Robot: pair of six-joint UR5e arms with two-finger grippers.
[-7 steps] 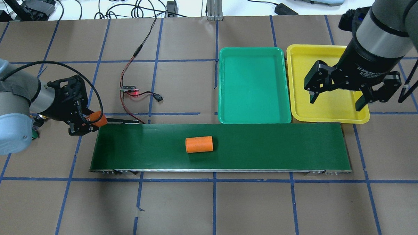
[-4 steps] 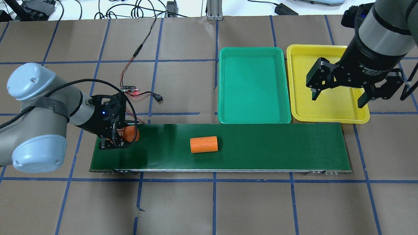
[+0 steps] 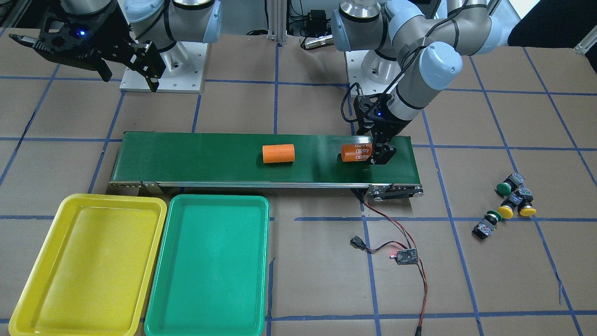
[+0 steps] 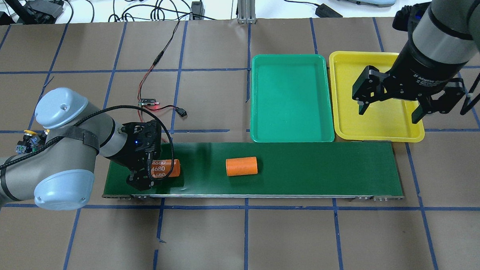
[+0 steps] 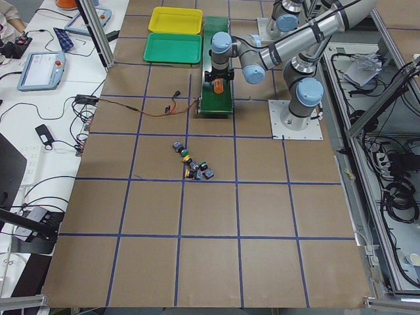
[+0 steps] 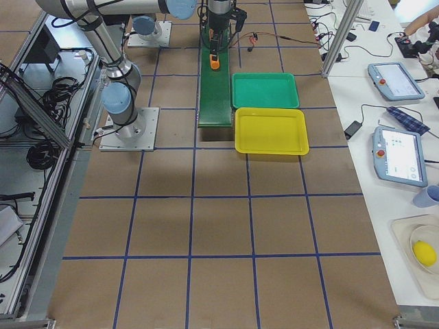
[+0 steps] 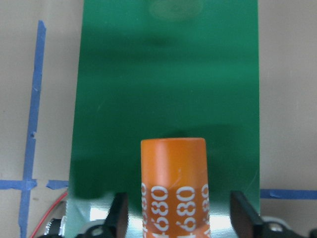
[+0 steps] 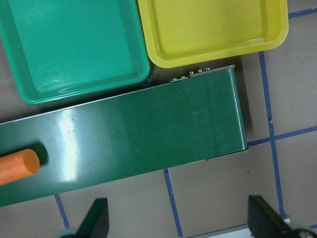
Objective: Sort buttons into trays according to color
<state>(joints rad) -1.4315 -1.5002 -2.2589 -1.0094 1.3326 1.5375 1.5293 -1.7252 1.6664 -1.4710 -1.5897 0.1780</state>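
Note:
Four buttons lie on the brown table past the belt's end: green [image 3: 503, 188], yellow [image 3: 528, 211], yellow [image 3: 506, 212], green [image 3: 490, 216]. In the overhead view the left arm mostly hides them [image 4: 28, 137]. The green tray [image 4: 289, 96] and the yellow tray [image 4: 345, 94] are side by side and hold nothing. My left gripper [image 4: 145, 172] is open, its fingers [image 7: 119, 213] standing apart on either side of the orange 4680 cylinder [image 4: 166, 168] on the belt. My right gripper [image 4: 388, 113] is open and holds nothing, high above the table on my side of the belt.
A plain orange cylinder [image 4: 241, 166] lies mid-belt on the dark-green conveyor [image 4: 322, 170]. A small circuit board with red and black wires [image 4: 147, 102] lies behind the belt's left end. Cables and power strips lie along the far table edge.
My left arm swung from off the belt's left end onto the belt with the 4680 cylinder. The plain cylinder moved right along the belt. The right gripper barely moved.

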